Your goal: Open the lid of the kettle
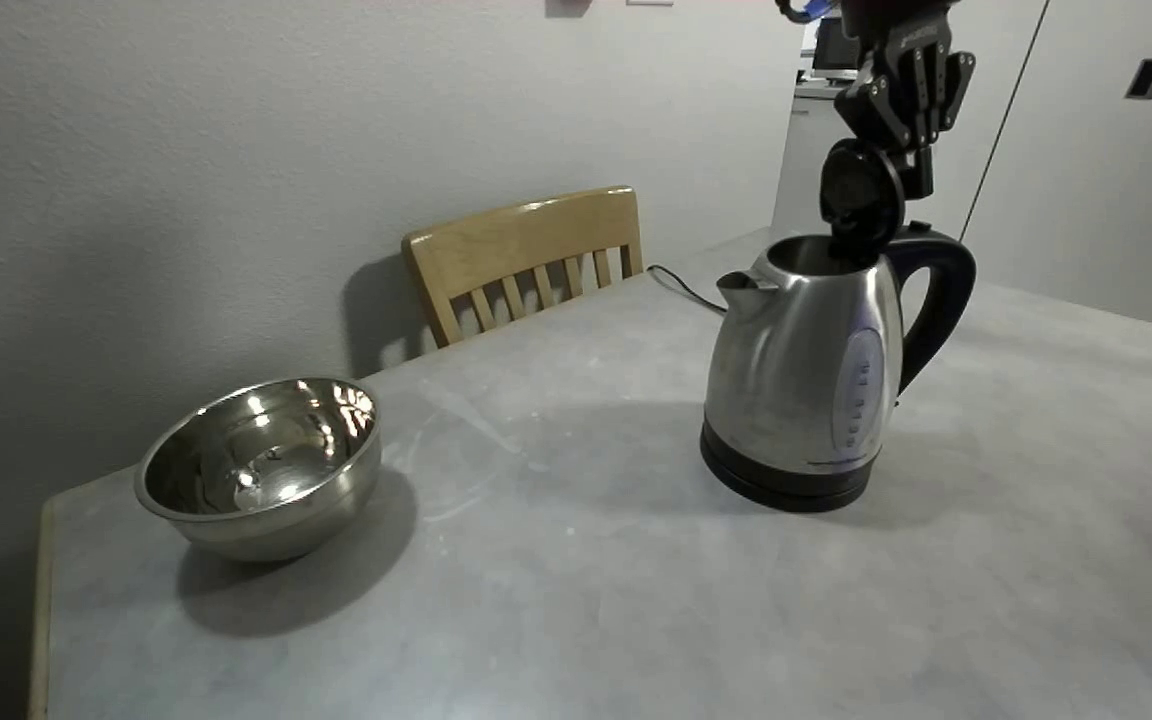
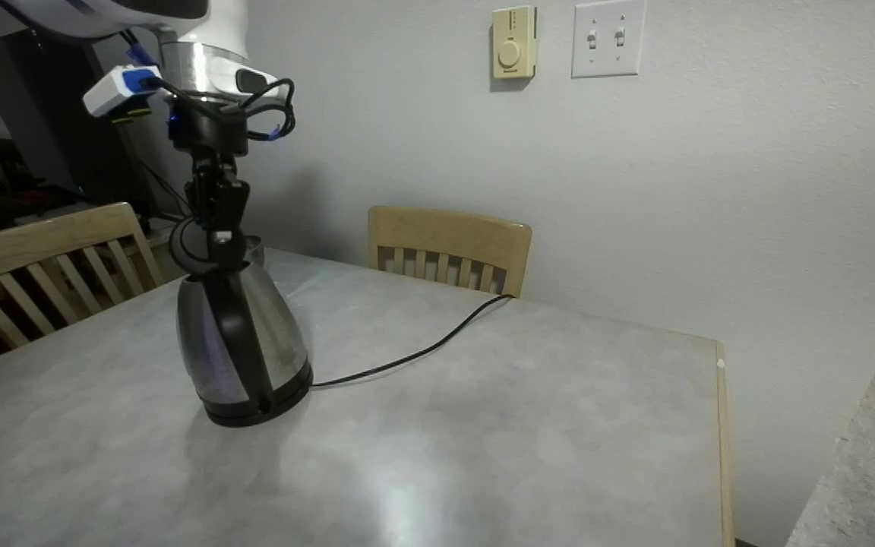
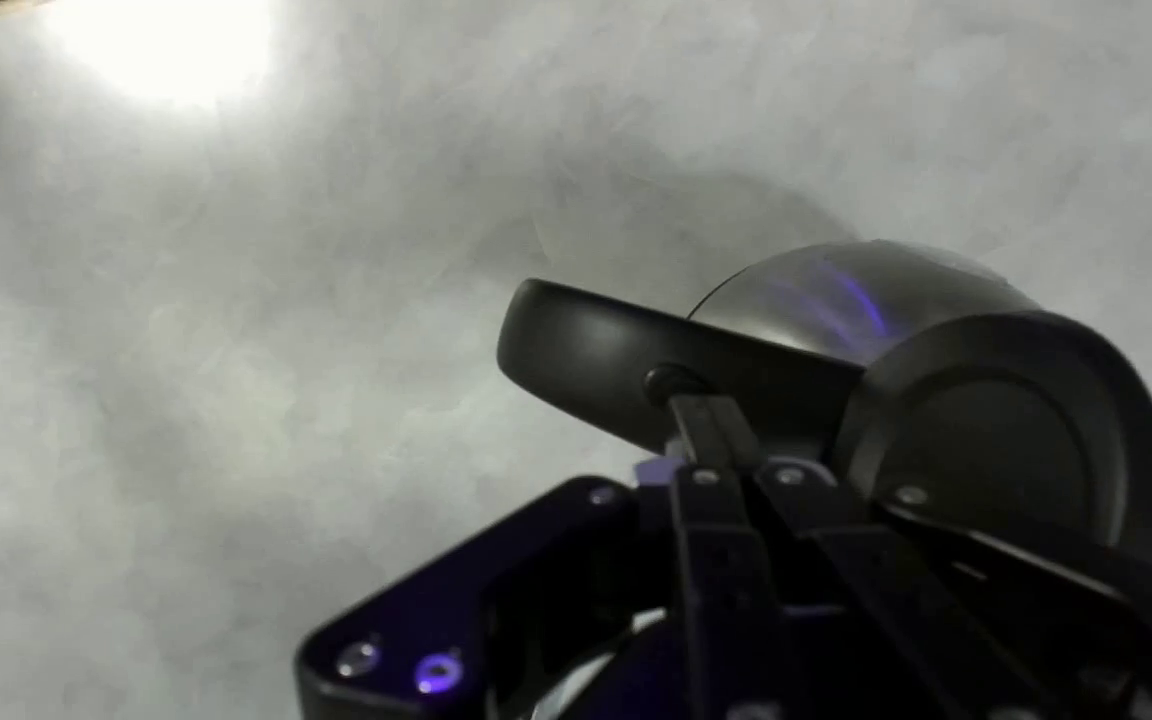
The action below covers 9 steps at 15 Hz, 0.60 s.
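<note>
Tabletop [image 1: 556,610] in mottled grey carries the whole scene, a wooden chair [image 1: 526,240] set behind its far edge. On it the steel kettle [image 1: 786,370] stands upright, well apart from the shiny metal bowl [image 1: 336,505]. The kettle's smooth, tapering wall promises little purchase, and if there is no water inside, which cannot be seen, it is probably light enough to skid or rock under a sideways shove. Above it hangs the gripper [image 3: 716,430], pointing down; its jaws are drawn together, and the wrist view shows nothing pinched between them. The black curved handle [image 1: 946,290] lies below the gripper and looks like the soundest place to grasp the kettle, being thick, rigid and easy to get around. On top of the kettle the round black lid [image 1: 856,195] stands raised on the handle side, nearly vertical, leaving the inside uncovered, so the task appears done. It looks like light, stiff plastic, free only to swing, and whether the gripper touches its back is unclear. Any further move would best be a gentle push near its upper rim, since squeezing or twisting could well crack it. Smallest of all is the button [image 1: 920,227] on top of the handle, just below the gripper yet apart from it, likely the lid's release and better pressed than gripped.
</note>
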Each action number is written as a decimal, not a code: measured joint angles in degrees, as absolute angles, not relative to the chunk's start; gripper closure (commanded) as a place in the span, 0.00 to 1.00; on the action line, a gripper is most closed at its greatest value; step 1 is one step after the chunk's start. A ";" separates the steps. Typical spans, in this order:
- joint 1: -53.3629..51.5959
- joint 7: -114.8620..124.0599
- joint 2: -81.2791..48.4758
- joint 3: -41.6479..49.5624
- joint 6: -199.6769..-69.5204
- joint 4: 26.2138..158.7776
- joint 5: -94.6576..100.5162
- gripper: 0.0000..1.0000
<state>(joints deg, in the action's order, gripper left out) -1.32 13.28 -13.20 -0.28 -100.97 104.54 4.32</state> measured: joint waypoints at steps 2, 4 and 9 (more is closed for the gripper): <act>-1.34 14.80 -11.21 -0.28 -100.95 104.88 5.60 1.00; -1.35 16.16 -8.86 -0.28 -100.93 105.54 6.96 1.00; -1.30 17.28 -4.20 -0.28 -101.26 107.54 7.96 1.00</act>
<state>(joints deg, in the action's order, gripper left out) -1.30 17.28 -4.20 -0.28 -101.26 107.54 7.96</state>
